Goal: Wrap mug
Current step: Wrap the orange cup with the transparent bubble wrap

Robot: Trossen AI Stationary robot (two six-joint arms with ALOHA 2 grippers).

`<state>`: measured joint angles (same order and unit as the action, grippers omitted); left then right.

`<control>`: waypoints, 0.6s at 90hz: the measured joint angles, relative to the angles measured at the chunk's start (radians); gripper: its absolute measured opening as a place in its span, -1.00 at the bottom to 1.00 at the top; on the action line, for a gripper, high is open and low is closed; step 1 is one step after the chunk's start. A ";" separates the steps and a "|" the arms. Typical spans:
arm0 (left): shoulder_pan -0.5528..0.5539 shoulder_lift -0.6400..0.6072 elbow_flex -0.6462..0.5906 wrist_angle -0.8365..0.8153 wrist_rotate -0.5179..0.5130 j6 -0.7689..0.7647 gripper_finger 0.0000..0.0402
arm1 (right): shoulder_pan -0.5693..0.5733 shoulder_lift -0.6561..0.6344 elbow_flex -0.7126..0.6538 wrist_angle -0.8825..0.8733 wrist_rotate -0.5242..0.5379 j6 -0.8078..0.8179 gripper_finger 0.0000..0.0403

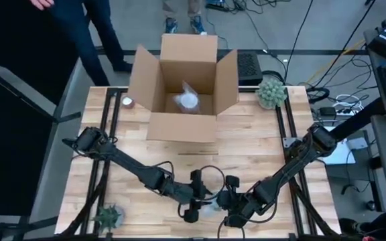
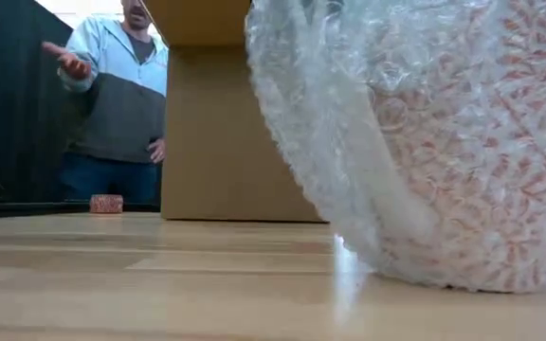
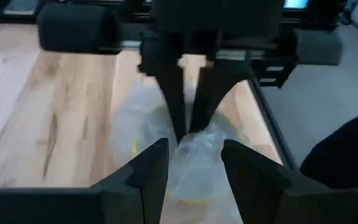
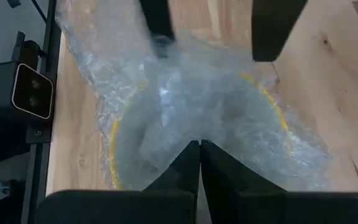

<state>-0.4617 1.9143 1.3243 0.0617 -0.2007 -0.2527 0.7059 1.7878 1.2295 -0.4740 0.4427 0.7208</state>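
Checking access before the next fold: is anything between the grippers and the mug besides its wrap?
Nothing visible. Both the left gripper and right gripper meet at the bubble wrap covering the mug.

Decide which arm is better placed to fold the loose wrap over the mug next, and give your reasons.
Probably the left. The right claw is shut on the bubble wrap, pinning it over the mug, while the left claw is open beside the loose wrap.
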 joint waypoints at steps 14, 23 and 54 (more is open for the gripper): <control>0.003 0.080 0.000 0.062 0.051 -0.007 -0.29 | -0.006 0.000 0.000 0.006 0.000 0.000 -1.00; 0.005 0.099 0.002 0.074 0.042 -0.024 -0.29 | -0.010 0.000 0.000 0.006 -0.002 -0.001 -1.00; 0.008 0.106 0.003 0.079 0.041 -0.030 -0.29 | -0.004 -0.071 0.091 -0.110 -0.040 -0.036 -1.00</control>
<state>-0.4538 2.0201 1.3269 0.1403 -0.1597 -0.2824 0.7021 1.7172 1.3207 -0.5843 0.4023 0.6849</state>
